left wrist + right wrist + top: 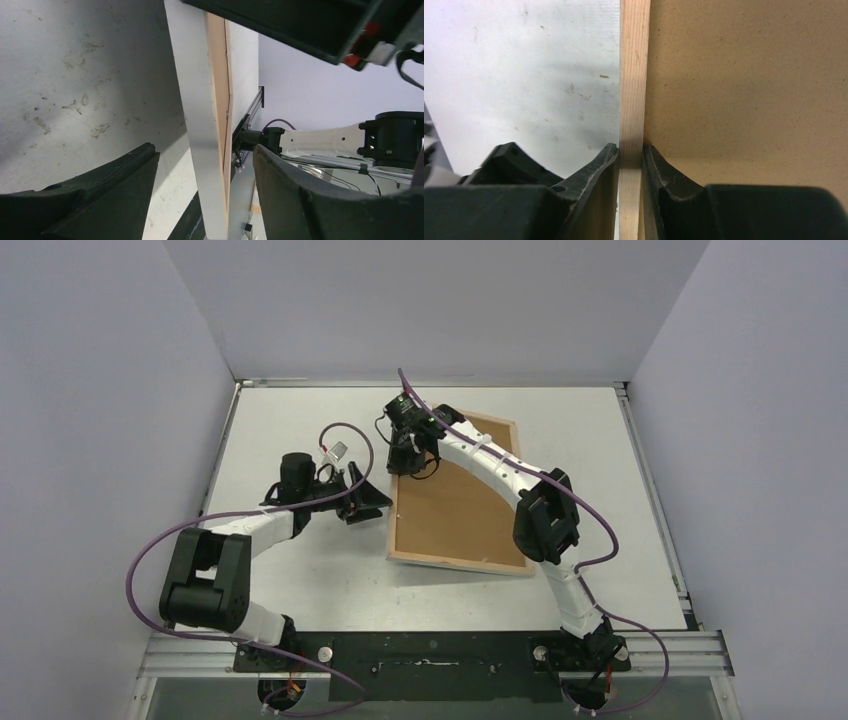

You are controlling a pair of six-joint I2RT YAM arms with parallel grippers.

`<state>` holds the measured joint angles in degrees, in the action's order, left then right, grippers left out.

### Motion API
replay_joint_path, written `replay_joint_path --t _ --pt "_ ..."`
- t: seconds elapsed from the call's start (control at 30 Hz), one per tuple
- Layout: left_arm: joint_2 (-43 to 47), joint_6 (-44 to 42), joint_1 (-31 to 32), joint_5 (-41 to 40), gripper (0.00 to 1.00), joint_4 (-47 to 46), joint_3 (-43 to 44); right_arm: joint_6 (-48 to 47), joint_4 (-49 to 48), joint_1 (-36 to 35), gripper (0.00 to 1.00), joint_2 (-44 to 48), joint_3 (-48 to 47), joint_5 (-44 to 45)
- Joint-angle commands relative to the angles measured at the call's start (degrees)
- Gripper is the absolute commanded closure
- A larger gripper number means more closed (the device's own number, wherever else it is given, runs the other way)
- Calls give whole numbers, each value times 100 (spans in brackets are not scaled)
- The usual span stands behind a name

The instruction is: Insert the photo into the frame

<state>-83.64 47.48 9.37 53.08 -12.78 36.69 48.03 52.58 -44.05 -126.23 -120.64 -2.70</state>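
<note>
The frame [401, 523] is held back side up in the middle of the table with its left side raised, its light wood rim around the brown backing board [455, 495]. My right gripper [408, 462] is shut on the frame's left wood rail [630, 75] near its middle, one finger outside and one on the board side [744, 75]. My left gripper [372, 498] is open at the frame's left edge. In the left wrist view the frame's white and wood edge [207, 125] stands between the open fingers [125, 175] without touching them. The photo is hidden.
Grey walls close the table on the left, back and right. A metal rail [430, 655] with both arm bases runs along the near edge. Purple cables [140, 570] loop beside both arms. Bare white table [300, 420] lies left of the frame.
</note>
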Motion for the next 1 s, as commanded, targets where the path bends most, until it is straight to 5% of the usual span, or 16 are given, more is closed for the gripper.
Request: replay_joint_path --t 0.0,0.3,0.57,0.77,0.97 --pt "-312 221 63 267 35 -511 208 378 -818 12 100 581 -264 -333" --pt "-500 356 248 365 42 -682 537 638 -1135 80 100 689 -142 -466" --pt "-540 526 365 76 73 -903 503 966 -1430 156 99 886 240 -433" --pt "-136 322 369 -345 95 -377 742 1008 -1070 242 64 1134 333 63" --pt "386 -706 367 -796 100 1460 1657 532 -700 541 41 1518 90 497"
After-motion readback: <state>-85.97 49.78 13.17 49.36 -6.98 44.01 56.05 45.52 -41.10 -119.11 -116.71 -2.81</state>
